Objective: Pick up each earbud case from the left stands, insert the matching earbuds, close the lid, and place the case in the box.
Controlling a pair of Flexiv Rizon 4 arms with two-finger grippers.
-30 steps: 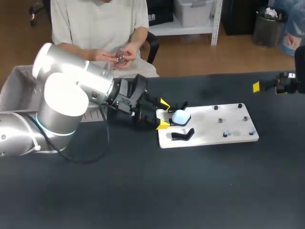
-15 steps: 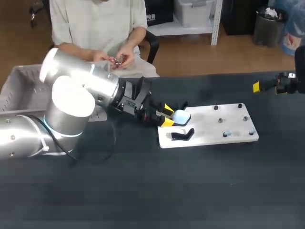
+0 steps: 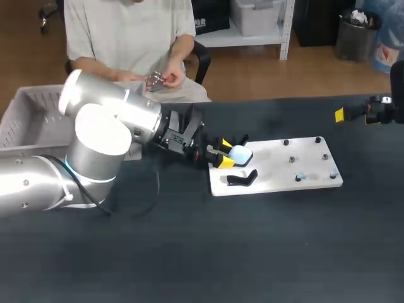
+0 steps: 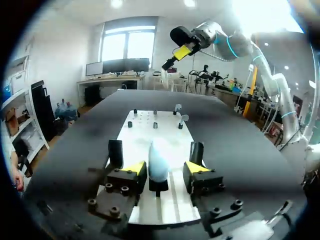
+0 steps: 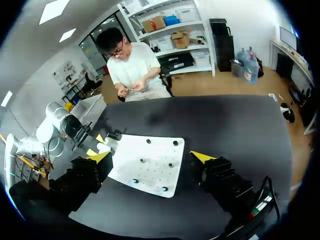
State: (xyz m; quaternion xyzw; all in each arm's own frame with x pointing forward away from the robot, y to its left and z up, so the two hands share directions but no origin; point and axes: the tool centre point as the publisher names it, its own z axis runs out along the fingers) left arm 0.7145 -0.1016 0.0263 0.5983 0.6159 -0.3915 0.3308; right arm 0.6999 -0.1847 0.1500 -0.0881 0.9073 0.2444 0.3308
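Open jaws on the left gripper (image 4: 161,170) straddle the pale blue earbud case (image 4: 158,161), which is perched on its stand (image 4: 159,187) at the white board's (image 4: 142,137) left edge, with gaps either side. Closing off-centre could knock it loose. Farther off, the right gripper (image 5: 151,156) hangs wide open, empty.

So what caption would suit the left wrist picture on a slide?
Open left gripper straddling a pale blue earbud case on the white board.
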